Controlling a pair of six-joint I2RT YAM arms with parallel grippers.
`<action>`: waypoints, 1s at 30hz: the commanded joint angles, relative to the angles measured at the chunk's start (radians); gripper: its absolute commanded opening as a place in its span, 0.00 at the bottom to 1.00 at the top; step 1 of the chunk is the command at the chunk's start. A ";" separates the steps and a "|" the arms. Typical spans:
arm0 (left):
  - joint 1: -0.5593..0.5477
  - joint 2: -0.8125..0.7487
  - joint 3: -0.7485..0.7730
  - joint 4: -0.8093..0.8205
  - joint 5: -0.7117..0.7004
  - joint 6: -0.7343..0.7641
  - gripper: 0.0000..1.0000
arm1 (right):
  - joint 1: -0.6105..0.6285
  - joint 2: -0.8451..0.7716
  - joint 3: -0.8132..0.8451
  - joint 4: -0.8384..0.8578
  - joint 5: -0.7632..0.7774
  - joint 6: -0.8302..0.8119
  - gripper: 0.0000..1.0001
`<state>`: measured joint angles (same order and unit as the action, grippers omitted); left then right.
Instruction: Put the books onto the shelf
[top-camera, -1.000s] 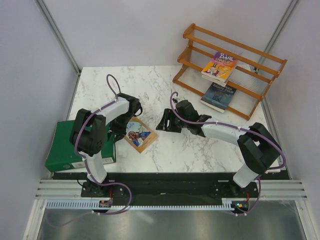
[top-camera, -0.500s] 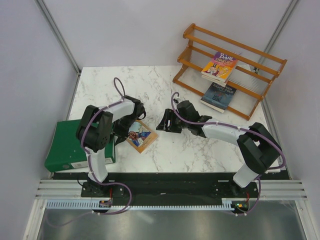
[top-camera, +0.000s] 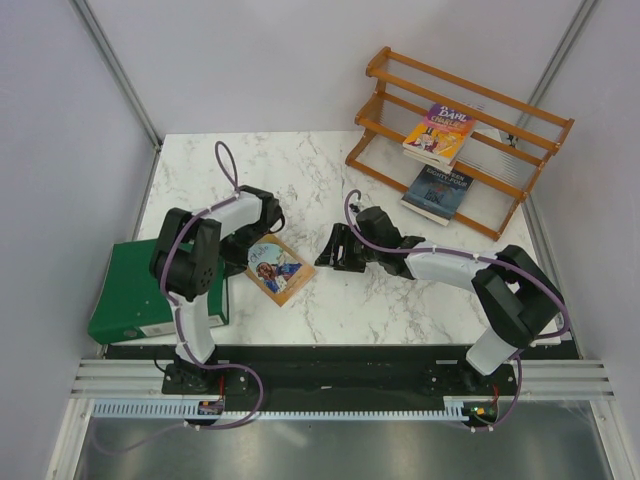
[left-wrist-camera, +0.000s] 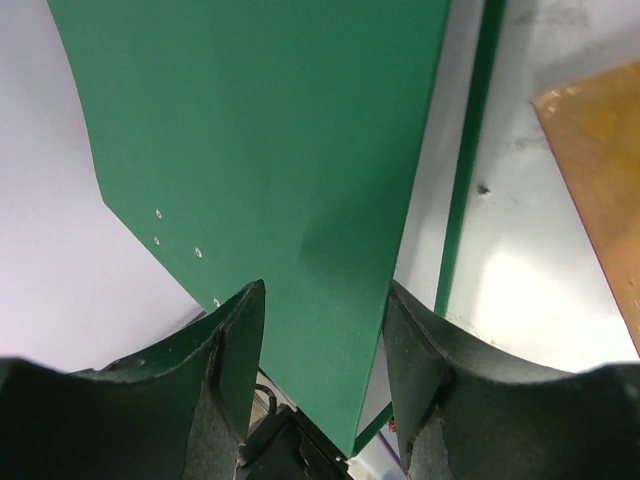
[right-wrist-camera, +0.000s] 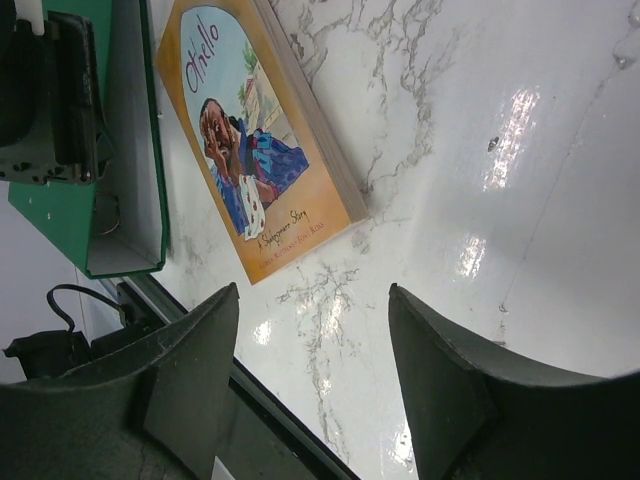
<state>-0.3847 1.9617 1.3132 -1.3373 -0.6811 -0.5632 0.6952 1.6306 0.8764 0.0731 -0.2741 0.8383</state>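
Two spread pincers, left pincer (left-wrist-camera: 322, 300) over green binder (left-wrist-camera: 280, 130), right pincer (right-wrist-camera: 312, 300) over white marble table (top-camera: 300, 170), pale grey walls (top-camera: 250, 60)

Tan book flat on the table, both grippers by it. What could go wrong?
1. Left gripper sits over the binder corner, not the tan book; closing could grab the binder.
2. The book lies flat on the table; the open right gripper may just shove it.
3. The purple book and blue book rest slanted on the shelf; a clumsy placement could knock them.

Glossy marble-look table (right-wrist-camera: 480, 250), orange-brown wooden shelf (top-camera: 470, 90), smooth green binder (left-wrist-camera: 270, 130) — matt, glossy tan paperback (right-wrist-camera: 250, 150) cover
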 joint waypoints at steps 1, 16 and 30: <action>0.047 -0.003 0.029 -0.102 -0.083 -0.055 0.57 | -0.005 -0.032 -0.008 0.059 -0.016 0.013 0.69; 0.115 -0.067 0.040 -0.036 0.006 0.020 0.02 | -0.006 -0.037 -0.043 0.088 -0.028 0.031 0.69; 0.142 -0.158 0.377 -0.010 0.245 0.151 0.02 | -0.005 -0.032 -0.065 0.108 -0.037 0.044 0.69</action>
<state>-0.2523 1.8584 1.5745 -1.4437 -0.6071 -0.4503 0.6933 1.6306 0.8223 0.1368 -0.2996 0.8757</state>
